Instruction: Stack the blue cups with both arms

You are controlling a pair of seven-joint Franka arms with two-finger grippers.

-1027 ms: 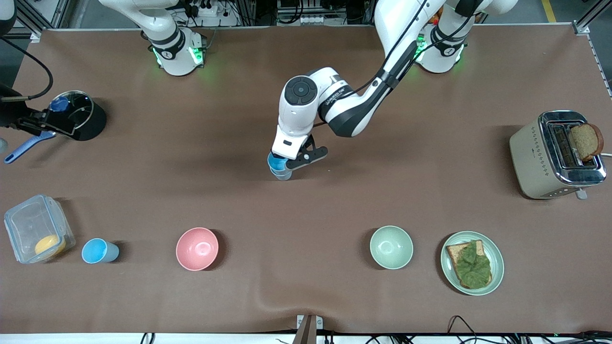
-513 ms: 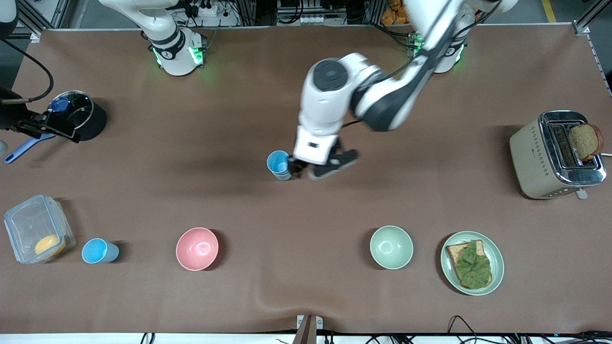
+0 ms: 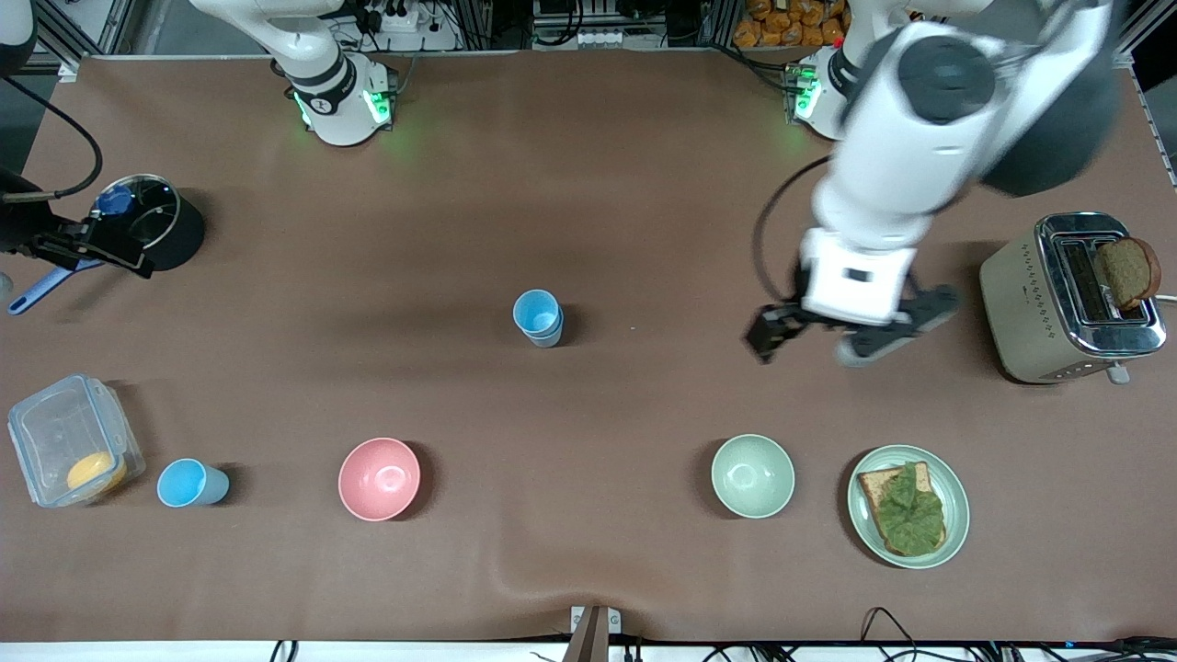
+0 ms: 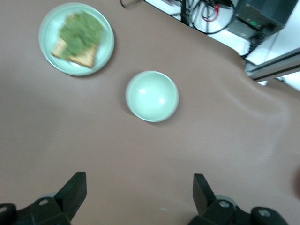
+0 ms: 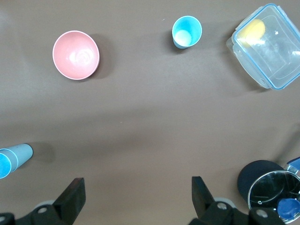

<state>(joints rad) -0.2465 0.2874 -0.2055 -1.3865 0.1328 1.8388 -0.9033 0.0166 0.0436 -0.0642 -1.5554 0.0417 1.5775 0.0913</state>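
Cups already nested (image 3: 539,318) stand mid-bench, a brighter blue one seated in a paler one, so that pairing looks done. One more blue cup (image 3: 190,484) stands alone beside the lidded box (image 3: 72,439) toward the right arm's end, seemingly not yet stacked. Left pincer (image 3: 846,338) hangs wide and empty over bare bench near the toaster (image 3: 1067,299). Right pincer (image 5: 136,204) is wide too, high above the pot (image 3: 156,221).

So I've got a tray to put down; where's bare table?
Bare cloth lies between the stacked cups and the pink bowl, and from the cups up to the arm bases. It's crowded by the toaster, where the open left gripper hangs, and around the plate.
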